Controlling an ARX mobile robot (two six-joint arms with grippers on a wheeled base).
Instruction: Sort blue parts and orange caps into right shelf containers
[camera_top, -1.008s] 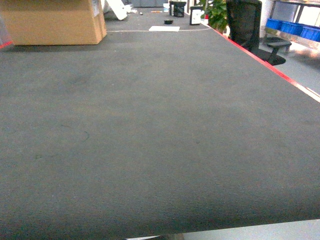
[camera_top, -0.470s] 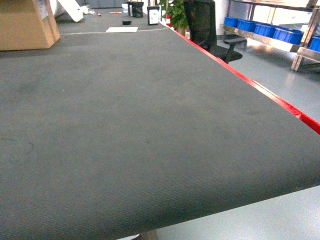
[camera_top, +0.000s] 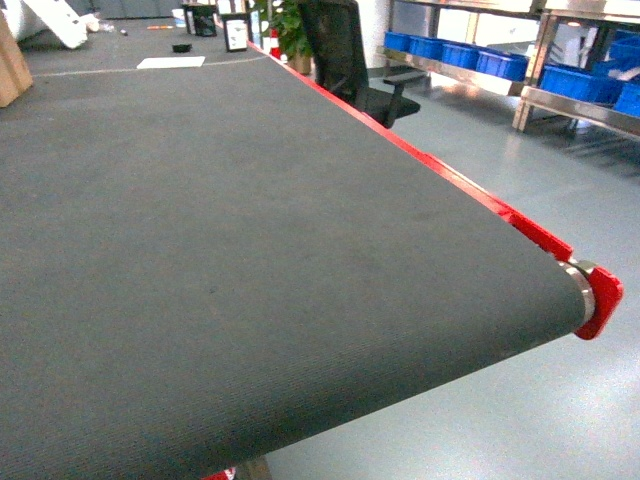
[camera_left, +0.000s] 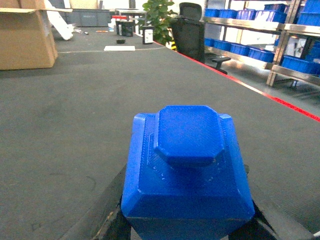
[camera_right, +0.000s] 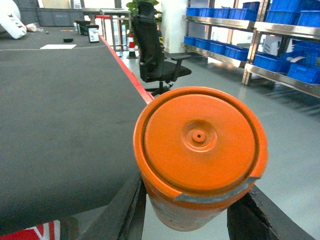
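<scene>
Grey belt table (camera_top: 200, 250) beside shelved blue crates (camera_top: 455, 55).

A black office chair (camera_top: 345, 55) stands beside the dark conveyor belt (camera_top: 220, 250).

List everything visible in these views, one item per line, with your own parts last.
blue part: one, blue, held in the left pincer
orange cap: one, orange, held in the right pincer
conveyor belt: one, dark grey with red edge, foreground
blue crates: several, blue, on metal shelves at right
office chair: one, black, beside the belt
cardboard box: one, brown, far left on the belt
potted plant: one, green, far end
left pincer: shut on the blue part
right pincer: shut on the orange cap
</scene>
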